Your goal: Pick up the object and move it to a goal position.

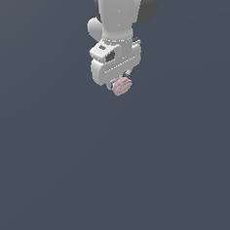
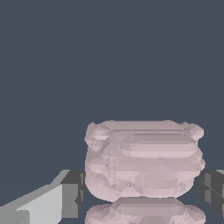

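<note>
claw hanging under the white wrist near the top of the exterior view, clenched on the object. pale pink lump peeking out just below the claw body, much smaller than it. whether lifted clear of the bench or resting on it: cannot tell, no shadow or edge to judge by.

wrist view: object sitting between the two dark fingertips, one on each flank, both touching or as good as touching. second solid pink part of it just beneath, at the bottom edge of the view.

handling, as judgement only: knobbly, ridged, roundish; likely light given its size. bumps should give the pads some purchase, but a rounded body can roll or squirt out if pinched off-centre. stiffness not readable from renders; no visible squashing under the pads. best hold looks to be across the widest middle band, pads on opposite flanks, roughly as now.

goal position not marked in either view. steady carry advisable, no sharp swings.
</note>
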Robot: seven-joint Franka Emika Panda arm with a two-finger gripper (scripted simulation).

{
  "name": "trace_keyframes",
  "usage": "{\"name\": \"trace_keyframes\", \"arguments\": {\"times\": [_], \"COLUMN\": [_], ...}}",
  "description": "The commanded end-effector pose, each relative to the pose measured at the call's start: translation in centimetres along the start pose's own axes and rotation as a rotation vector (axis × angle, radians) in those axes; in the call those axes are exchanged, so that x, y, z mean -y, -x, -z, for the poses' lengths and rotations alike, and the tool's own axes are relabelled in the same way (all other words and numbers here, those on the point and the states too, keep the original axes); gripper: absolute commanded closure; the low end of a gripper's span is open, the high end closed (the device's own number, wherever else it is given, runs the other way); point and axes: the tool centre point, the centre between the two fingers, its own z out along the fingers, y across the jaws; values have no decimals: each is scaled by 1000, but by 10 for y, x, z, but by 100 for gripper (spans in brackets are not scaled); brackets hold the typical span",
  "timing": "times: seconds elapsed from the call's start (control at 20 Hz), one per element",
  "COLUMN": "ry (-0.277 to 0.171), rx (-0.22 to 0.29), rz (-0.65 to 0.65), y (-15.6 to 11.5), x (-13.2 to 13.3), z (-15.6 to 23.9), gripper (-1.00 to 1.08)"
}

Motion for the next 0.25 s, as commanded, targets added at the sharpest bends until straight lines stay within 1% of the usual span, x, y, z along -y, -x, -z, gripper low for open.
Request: {"name": "trace_keyframes", "arguments": {"times": [0.0, 0.2], "ry": [-1, -1], "rx": [1, 1], "rz": [0, -1], "y": [0, -1], "x": [3, 4], "z": [7, 11], "gripper": [108, 108]}}
